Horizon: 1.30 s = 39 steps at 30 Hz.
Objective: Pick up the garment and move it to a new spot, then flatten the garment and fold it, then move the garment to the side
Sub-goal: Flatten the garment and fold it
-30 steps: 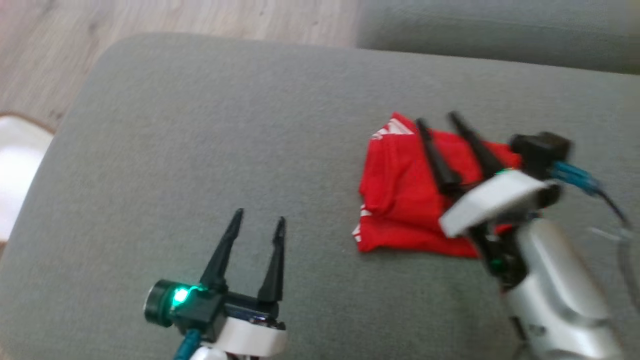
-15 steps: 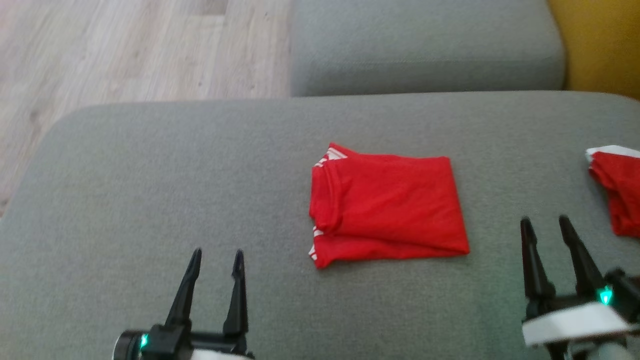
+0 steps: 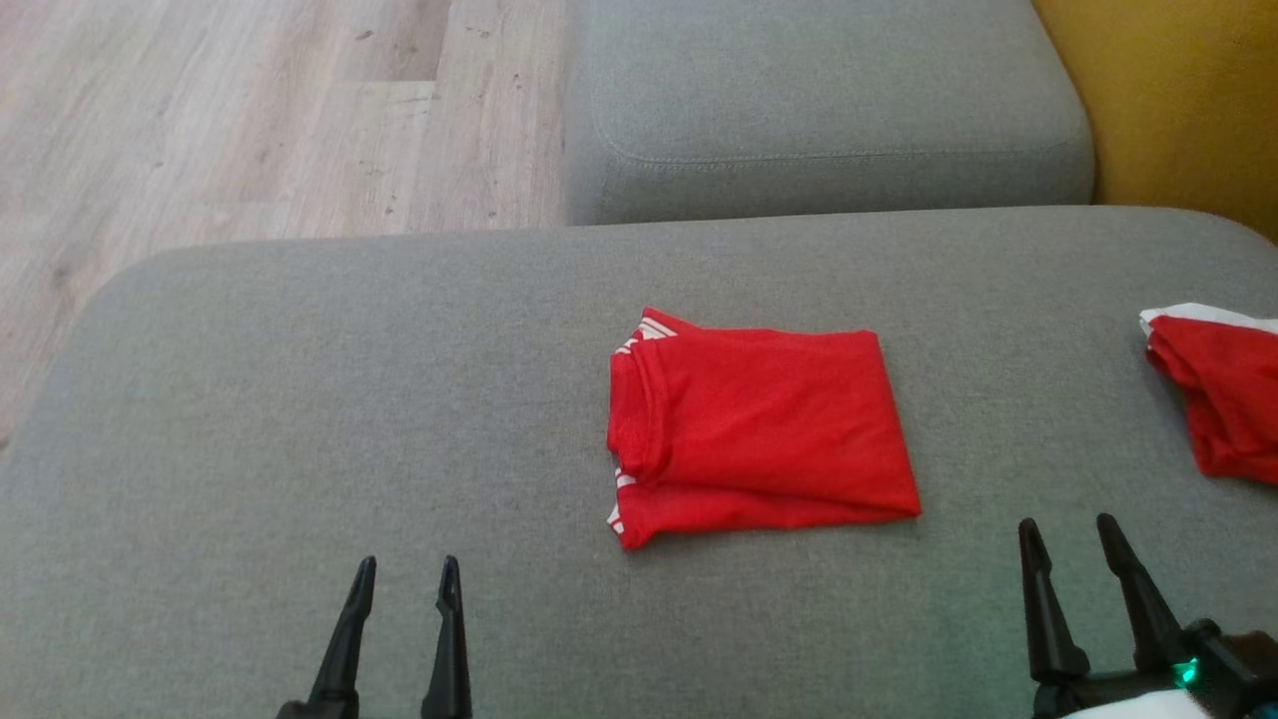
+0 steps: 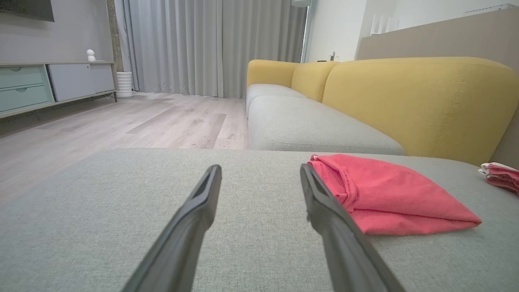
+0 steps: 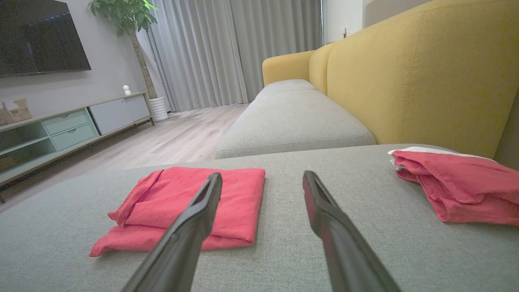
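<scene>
A red garment (image 3: 759,424) with white trim lies folded into a rectangle in the middle of the grey cushion (image 3: 300,399). It also shows as a flat red garment (image 4: 389,196) right of my left fingers and as the folded garment (image 5: 190,207) behind my right gripper's left finger. My left gripper (image 3: 404,569) is open near the cushion's front edge, well left of the garment, with nothing between its fingers. My right gripper (image 3: 1066,529) is open at the lower right, off the garment's right corner, holding nothing.
A second red and white cloth (image 3: 1218,399) lies bunched at the cushion's right edge, also seen as a crumpled cloth (image 5: 458,184). A further grey seat cushion (image 3: 829,100) and a yellow backrest (image 3: 1178,90) lie beyond. Wooden floor (image 3: 250,120) is at the left.
The right gripper, which hung over the garment a second ago, has pulled back to the lower right. The left gripper has drawn back toward the bottom edge. The camera has shifted too.
</scene>
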{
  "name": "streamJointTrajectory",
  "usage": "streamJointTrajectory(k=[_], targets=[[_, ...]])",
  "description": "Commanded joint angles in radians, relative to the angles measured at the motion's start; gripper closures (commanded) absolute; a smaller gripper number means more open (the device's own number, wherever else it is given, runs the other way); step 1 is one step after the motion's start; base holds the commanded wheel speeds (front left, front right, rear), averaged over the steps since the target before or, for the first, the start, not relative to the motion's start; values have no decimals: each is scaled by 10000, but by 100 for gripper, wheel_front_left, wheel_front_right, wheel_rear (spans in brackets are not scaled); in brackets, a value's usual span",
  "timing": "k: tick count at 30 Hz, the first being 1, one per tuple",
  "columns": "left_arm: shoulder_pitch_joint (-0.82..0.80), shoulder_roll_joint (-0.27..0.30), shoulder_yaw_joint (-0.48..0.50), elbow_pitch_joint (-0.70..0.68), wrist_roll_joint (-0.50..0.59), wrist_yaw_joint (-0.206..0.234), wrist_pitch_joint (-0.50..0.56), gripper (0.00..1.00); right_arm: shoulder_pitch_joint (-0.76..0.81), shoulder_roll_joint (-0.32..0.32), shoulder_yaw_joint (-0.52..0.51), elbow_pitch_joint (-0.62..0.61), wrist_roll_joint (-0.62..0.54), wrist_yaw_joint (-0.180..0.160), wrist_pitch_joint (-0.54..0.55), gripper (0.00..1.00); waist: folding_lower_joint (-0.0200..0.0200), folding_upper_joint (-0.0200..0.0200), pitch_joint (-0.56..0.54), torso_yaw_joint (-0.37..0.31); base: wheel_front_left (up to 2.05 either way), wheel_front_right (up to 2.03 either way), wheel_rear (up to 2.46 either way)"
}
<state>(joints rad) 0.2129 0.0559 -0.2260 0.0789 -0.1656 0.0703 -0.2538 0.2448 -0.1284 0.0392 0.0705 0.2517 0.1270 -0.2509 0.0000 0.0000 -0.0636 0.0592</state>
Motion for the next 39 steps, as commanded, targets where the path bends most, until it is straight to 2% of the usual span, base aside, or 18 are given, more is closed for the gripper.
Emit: streamJointTrajectory(k=[1, 32, 39], targets=[[-377, -56, 357, -367, 52, 0, -80, 0, -264, -106, 160, -360, -112, 37, -107, 0, 0, 0, 9, 4, 0, 0, 0], [-312, -56, 353, -345, 38, -5, -80, 0, -185, -70, 208, -236, -312, 37, -108, 0, 0, 0, -13, 10, 0, 0, 0], [-347, -57, 205, -116, -37, -158, -80, 0, -253, -99, 274, -153, -367, 37, -108, 0, 0, 0, 113, 136, 0, 0, 0]])
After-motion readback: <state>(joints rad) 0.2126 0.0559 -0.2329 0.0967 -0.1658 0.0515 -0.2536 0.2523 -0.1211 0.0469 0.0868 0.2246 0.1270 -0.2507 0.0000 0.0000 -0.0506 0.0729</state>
